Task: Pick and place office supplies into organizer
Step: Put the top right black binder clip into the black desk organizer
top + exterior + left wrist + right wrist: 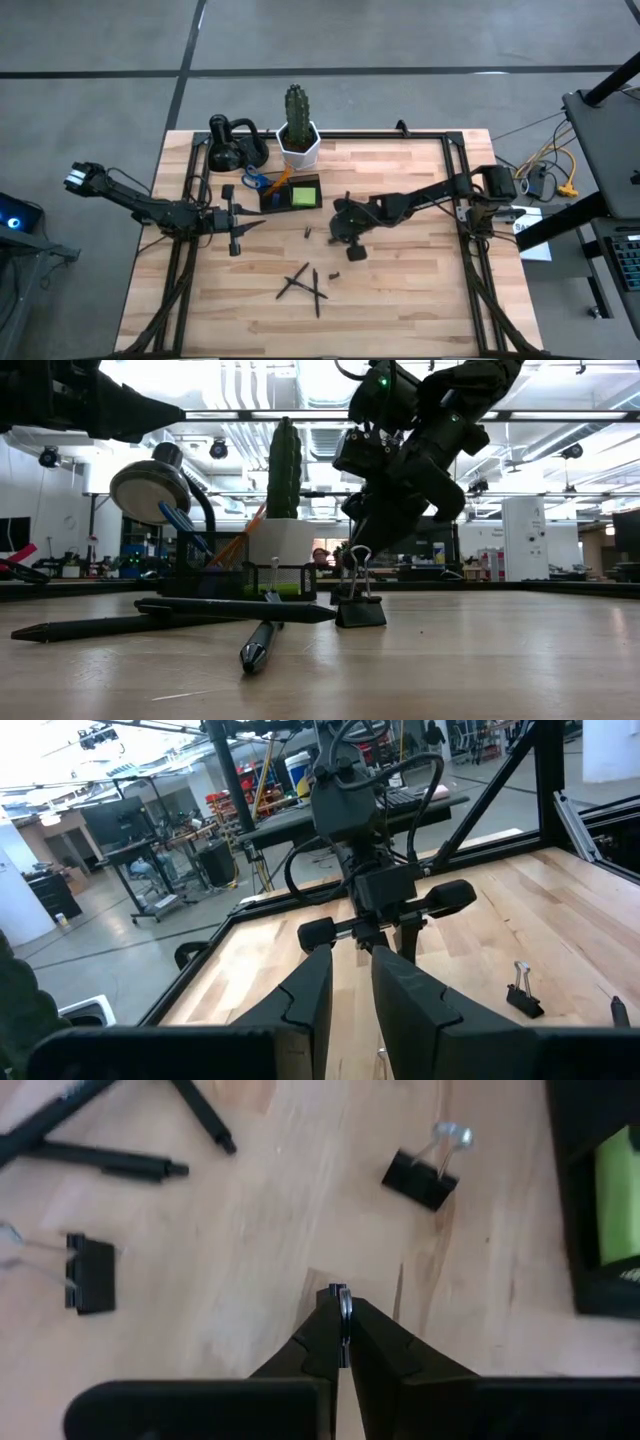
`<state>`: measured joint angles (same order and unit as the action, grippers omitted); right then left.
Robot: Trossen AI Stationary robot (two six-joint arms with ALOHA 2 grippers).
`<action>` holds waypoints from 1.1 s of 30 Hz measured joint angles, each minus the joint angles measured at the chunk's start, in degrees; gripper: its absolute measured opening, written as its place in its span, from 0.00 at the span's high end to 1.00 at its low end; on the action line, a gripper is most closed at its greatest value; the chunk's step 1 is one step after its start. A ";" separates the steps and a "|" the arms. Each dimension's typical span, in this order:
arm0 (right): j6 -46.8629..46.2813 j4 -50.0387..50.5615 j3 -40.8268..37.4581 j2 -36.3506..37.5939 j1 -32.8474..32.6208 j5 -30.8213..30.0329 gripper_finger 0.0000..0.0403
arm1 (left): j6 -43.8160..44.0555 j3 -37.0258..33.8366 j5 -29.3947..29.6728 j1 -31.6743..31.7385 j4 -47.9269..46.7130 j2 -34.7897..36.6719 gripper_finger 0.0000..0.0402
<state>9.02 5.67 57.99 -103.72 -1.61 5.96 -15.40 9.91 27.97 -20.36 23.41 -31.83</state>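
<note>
Clearly the risk sits with the binder clip (360,612): only the thin wire handle (341,1296) is caught, so the clip may swing, twist or slip free on the way to the organizer (275,200), which stands well apart near the far side of the table (420,300). The right gripper (341,1308) is pressed together, pinching that wire at its very tips, with the clip's body seemingly on the wood. The left gripper (236,235) waits near the organizer, fingers slightly apart, holding nothing
</note>
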 joint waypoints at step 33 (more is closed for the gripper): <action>11.21 -23.68 7.79 -2.65 1.53 0.13 0.98 | 0.02 -0.04 0.00 0.02 -0.01 -0.10 0.85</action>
<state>20.23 -18.01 65.78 -106.37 -0.07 6.08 -15.38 9.87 27.96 -20.34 23.40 -31.93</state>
